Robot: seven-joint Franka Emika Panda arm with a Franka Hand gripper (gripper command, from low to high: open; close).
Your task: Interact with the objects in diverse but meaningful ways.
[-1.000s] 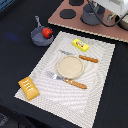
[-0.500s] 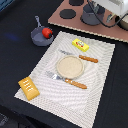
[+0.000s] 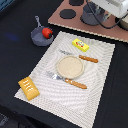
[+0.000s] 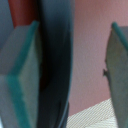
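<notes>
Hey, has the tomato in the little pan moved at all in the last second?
No. The tomato sits in the same spot in the pan, just off the placemat's corner on the exterior view's left, exactly as in both earlier pictures.

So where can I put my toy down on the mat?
Bare mat lies on the exterior view's right of the plate, and along the near edge between the bread and knife. It's crowded around the plate, with fork and packet.
</notes>
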